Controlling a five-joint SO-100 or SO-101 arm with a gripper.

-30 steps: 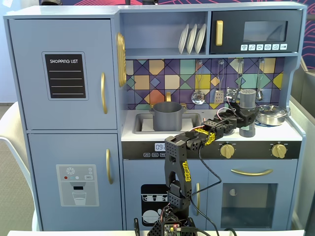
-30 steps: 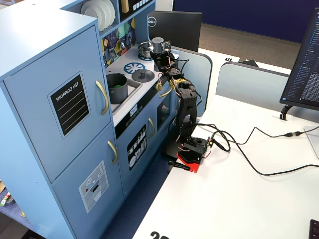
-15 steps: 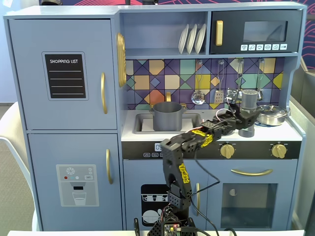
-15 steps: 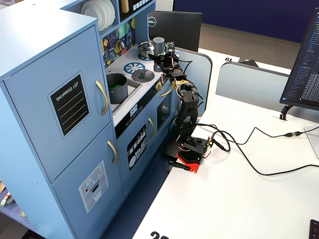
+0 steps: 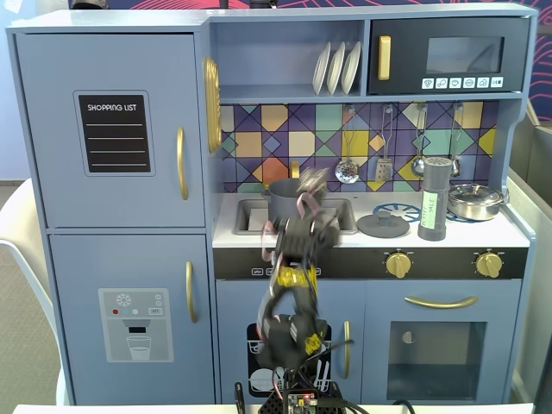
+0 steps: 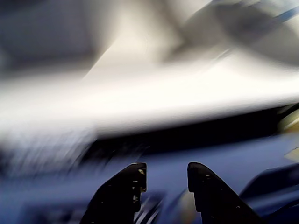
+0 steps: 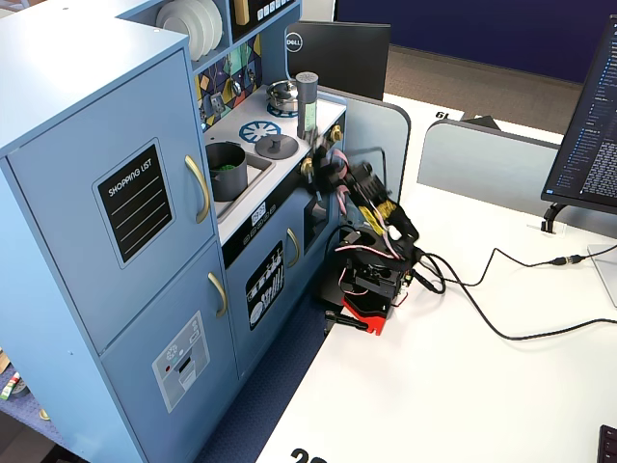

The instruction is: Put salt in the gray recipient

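Note:
The salt (image 5: 432, 200) is a tall dark shaker with a pale green label. It stands upright by itself on the right of the stove top, and it also shows in the other fixed view as the salt (image 7: 307, 93). The gray recipient (image 5: 285, 201), a matte pot, sits in the sink (image 7: 227, 170), partly behind my motion-blurred arm (image 5: 297, 241). In the wrist view my gripper (image 6: 167, 172) is open with nothing between its fingers. It is well away from the salt, in front of the counter edge.
A flat gray lid with a knob (image 5: 383, 225) lies on the stove between the pot and the salt. A shiny silver pan (image 5: 475, 201) sits at the back right. Utensils hang on the tiled wall (image 5: 379, 129). Cables run over the white table (image 7: 501, 318) from the arm's base.
The gripper, which was at the salt on the stove, has let it go. The arm has swung fast to the left and folded back. The salt stays standing.

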